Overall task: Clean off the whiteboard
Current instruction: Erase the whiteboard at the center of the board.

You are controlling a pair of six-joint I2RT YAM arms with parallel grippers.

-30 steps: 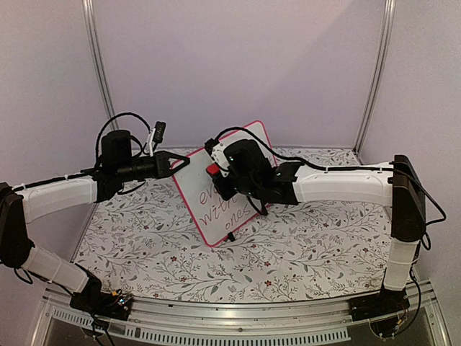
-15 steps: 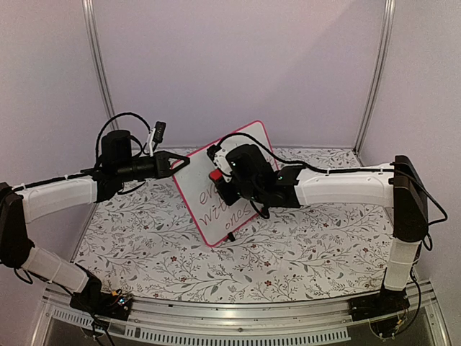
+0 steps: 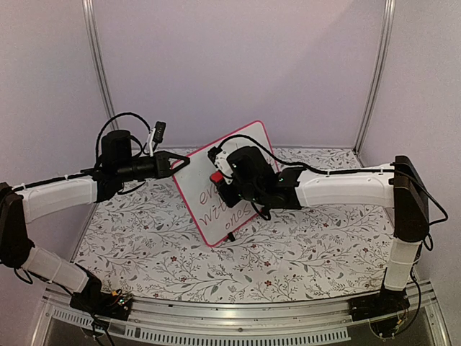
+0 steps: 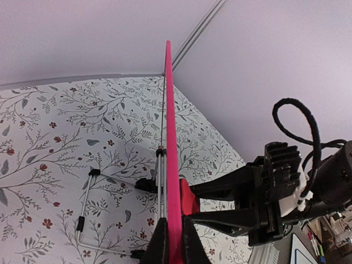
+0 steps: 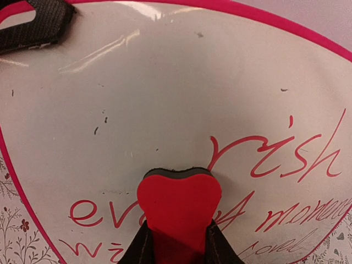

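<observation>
Floral tablecloth (image 3: pixel 144 238), lilac walls. From above, the whiteboard (image 3: pixel 198 189) stands tilted mid-table, and the left gripper (image 3: pixel 186 163) pinches its upper corner to steady it for wiping. Left wrist: the jaws clamp the pink edge. Right wrist: the right gripper (image 5: pixel 177 242) nips a red eraser (image 5: pixel 179 201), seemingly pressed to the board amid the writing (image 5: pixel 275 157).

Overhead view looks down; both wrist views sit close, sharing the whiteboard (image 3: pixel 200 191).
</observation>
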